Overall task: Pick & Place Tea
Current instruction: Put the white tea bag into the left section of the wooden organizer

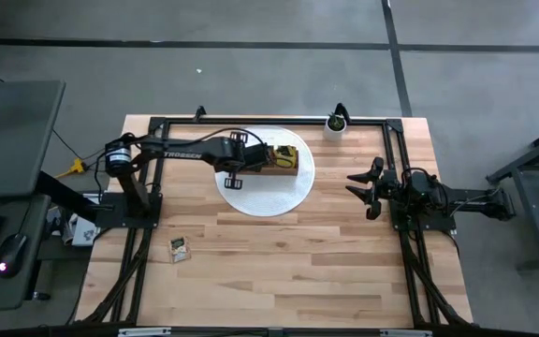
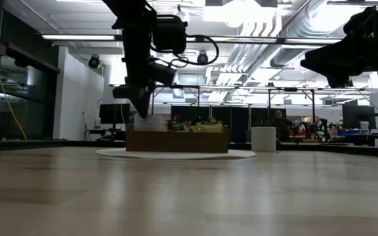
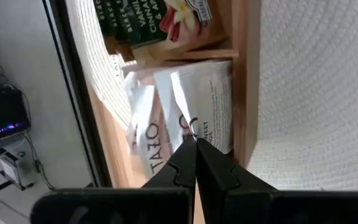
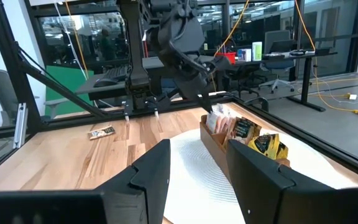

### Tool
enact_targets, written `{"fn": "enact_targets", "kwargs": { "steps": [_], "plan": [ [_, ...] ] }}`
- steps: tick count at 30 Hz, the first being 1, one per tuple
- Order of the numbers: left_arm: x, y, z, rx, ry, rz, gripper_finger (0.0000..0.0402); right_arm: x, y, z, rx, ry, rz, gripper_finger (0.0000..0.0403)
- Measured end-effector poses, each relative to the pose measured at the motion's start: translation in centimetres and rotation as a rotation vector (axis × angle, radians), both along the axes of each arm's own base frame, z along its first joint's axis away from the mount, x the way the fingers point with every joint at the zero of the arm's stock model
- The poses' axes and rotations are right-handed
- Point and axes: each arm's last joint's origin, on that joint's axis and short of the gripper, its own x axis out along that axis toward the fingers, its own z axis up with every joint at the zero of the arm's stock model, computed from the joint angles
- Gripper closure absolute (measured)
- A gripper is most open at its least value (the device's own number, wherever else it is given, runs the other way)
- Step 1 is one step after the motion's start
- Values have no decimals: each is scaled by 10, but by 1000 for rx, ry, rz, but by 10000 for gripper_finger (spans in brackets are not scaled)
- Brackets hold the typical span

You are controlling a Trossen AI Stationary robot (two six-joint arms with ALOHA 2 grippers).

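A brown wooden box (image 1: 284, 163) stands on a round white mat (image 1: 262, 195) at the table's far middle. Several tea sachets stand in its compartments: white ones (image 3: 143, 127) at one end, dark green ones (image 3: 135, 18) beside them. My left gripper (image 1: 268, 159) hangs over the box's left end, shut on a white tea sachet (image 3: 205, 102); the low view shows it (image 2: 141, 108) pointing down. A loose tea sachet (image 1: 180, 248) lies flat on the wood near the left. My right gripper (image 1: 371, 187) waits open at the table's right side. My left gripper pinches the white sachet's upper edge (image 3: 194, 132) between the tips of its two shut fingers. The fingers slant down from the table's left. The sachet hangs below them, its lower part among the other white sachets in the box's end compartment (image 2: 148, 123).
A small white pot with a plant (image 1: 335, 124) stands at the far edge, right of the mat. Black frame rails (image 1: 148, 187) run along the table's sides. Bare wood spreads across the near half of the table (image 1: 288, 271).
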Motion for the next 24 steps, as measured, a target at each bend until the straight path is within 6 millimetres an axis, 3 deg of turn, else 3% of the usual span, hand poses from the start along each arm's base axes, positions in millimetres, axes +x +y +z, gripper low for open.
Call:
{"fn": "enact_targets", "kwargs": {
  "steps": [4,18,24],
  "plan": [
    [5,1,-10,-3,17,1,401,0,0,0,0,0,0,250],
    [5,1,-11,-7,35,-12,400,0,0,0,0,0,0,250],
    [10,2,1,-11,25,-59,359,0,0,0,0,0,0,250]
  ]
}}
